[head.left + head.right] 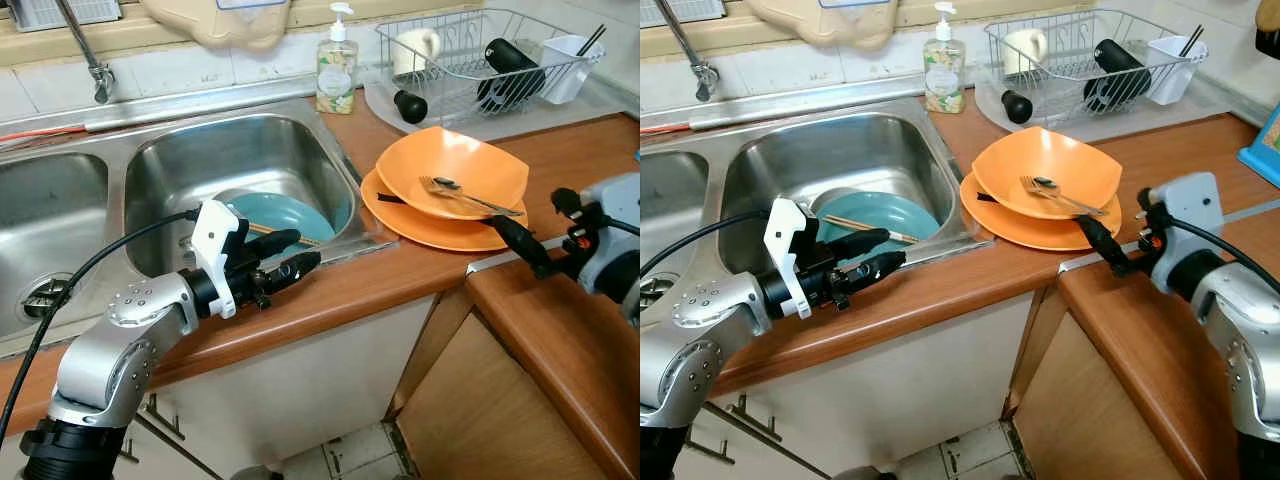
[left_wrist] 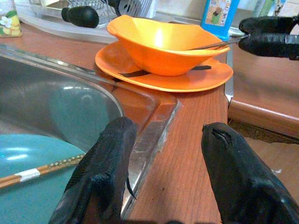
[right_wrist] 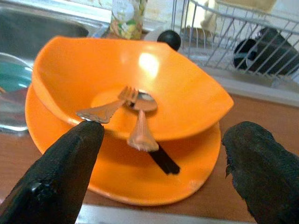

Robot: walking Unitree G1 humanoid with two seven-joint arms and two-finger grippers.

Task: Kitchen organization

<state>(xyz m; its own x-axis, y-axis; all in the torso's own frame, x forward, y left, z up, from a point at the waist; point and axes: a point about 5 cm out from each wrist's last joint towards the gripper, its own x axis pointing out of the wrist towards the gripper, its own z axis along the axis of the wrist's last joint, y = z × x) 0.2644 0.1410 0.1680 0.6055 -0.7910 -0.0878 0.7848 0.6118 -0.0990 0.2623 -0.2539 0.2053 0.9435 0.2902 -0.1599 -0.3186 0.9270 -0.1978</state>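
While the left hand [image 1: 300, 255] waits spread at lower left over the sink edge, the right hand [image 3: 159, 163], fingers parted and grasping nothing, faces the square orange plastic bowl [image 1: 452, 170] at centre right. Metal fork and spoon [image 3: 128, 109] lie inside, likely its target, on the brown wooden surface [image 1: 560, 160].

Two silver arms with screw-dotted rounded joints are showing at the lower corners, each carrying a white wrist block, a trailing black cable and two long black fingers, with small red details on the right wrist.
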